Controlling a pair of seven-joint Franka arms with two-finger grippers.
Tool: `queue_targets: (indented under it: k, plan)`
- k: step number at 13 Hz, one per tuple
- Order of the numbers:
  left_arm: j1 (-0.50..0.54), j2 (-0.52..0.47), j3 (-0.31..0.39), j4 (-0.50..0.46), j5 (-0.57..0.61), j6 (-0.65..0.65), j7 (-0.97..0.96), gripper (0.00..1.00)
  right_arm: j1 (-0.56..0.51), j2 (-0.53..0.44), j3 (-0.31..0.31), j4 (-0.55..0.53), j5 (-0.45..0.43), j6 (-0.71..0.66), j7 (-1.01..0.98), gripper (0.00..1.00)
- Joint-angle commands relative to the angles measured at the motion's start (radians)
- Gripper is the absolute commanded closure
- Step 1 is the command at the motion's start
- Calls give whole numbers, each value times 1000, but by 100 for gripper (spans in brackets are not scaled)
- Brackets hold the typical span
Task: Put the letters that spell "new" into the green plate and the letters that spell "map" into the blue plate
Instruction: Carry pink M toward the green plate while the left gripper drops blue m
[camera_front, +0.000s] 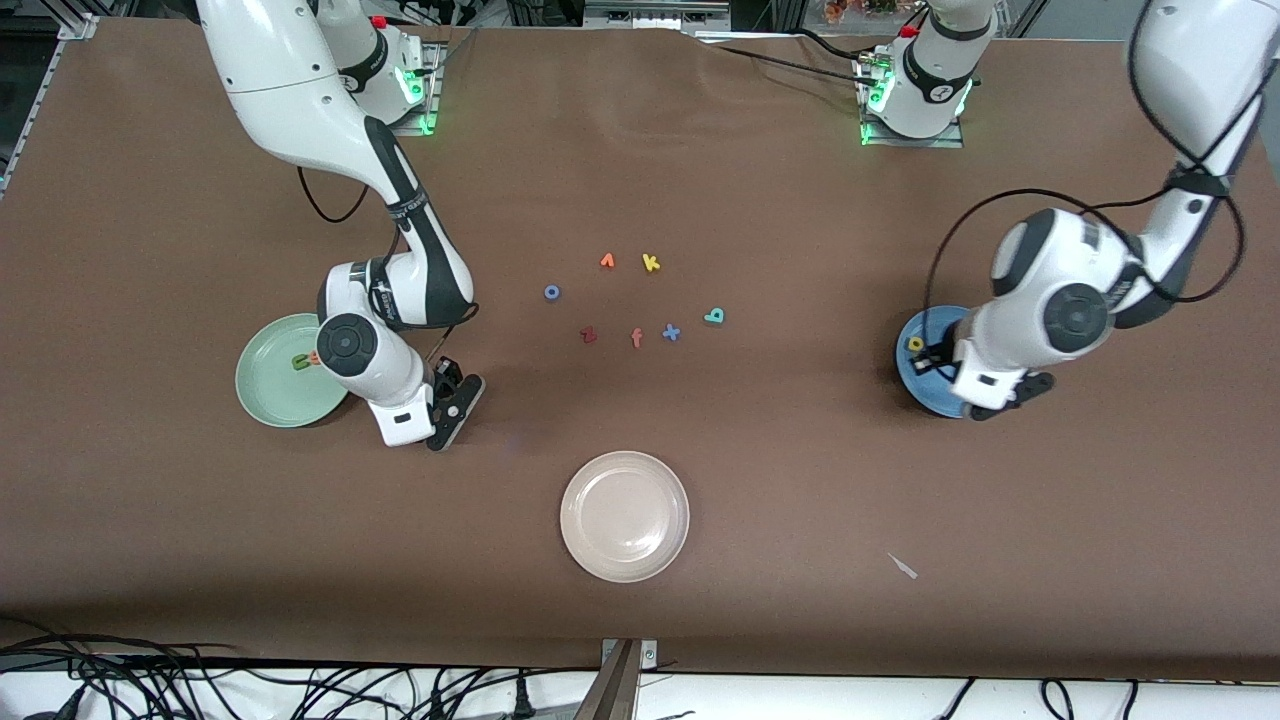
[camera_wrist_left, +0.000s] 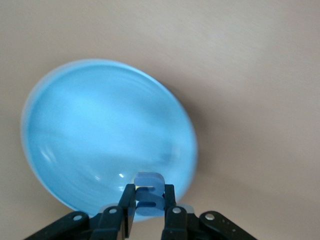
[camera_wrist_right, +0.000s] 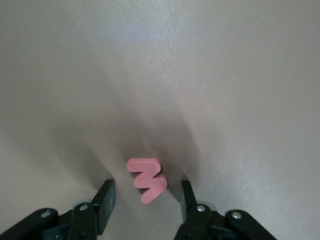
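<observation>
While left end effector (camera_wrist_left: 150, 210) pinches blue m (camera_wrist_left: 149, 192), right end effector (camera_wrist_right: 145, 200) (fingers apart) straddles pink w (camera_wrist_right: 146, 179) — untouched.

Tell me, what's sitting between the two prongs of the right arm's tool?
The pink w, lying on the brown table. The right tool brackets it with gaps on each side, as the right wrist view shows.

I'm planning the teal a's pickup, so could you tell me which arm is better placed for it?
Probably the left. Its end effector holds the blue m over the blue plate, the a's destination. The teal a lies toward that end. The right end effector straddles the pink w beside the green plate.
</observation>
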Motion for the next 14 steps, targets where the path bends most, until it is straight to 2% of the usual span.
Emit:
queue_targets:
  k: [1, 4, 5, 6, 7, 8, 9, 10, 12, 14]
  plan:
    - [72, 17, -17, -5, 28, -15, 154, 87, -9, 8, 10, 19, 15, -20, -21, 62]
    - [98, 75, -8, -5, 34, 3, 180, 85, -6, 10, 12, 29, 15, -20, -15, 68]
    - [98, 86, -2, -7, 35, 15, 182, 82, -6, 11, 12, 30, 17, -20, -13, 69]
    - [98, 92, 1, -7, 38, 17, 182, 74, -5, 12, 12, 30, 17, -20, -13, 75]
    - [98, 95, 3, -5, 43, 17, 182, 63, -5, 12, 13, 29, 17, -22, -13, 78]
    - [98, 93, 3, -4, 42, 17, 181, 44, -6, 12, 20, 30, 18, -22, -13, 80]
    - [98, 90, 1, -1, 42, 15, 180, 17, -8, 12, 20, 30, 17, -22, -13, 85]
    - [98, 84, -2, 1, 40, 9, 171, 0, -9, 12, 20, 30, 17, -23, -13, 89]
    - [92, 38, -35, 3, 14, -9, 151, 0, -11, 10, 20, 36, 18, -26, -13, 94]
    - [97, 15, -135, 7, -35, -84, 81, 0, -17, 7, 18, 79, 20, -106, -13, 94]
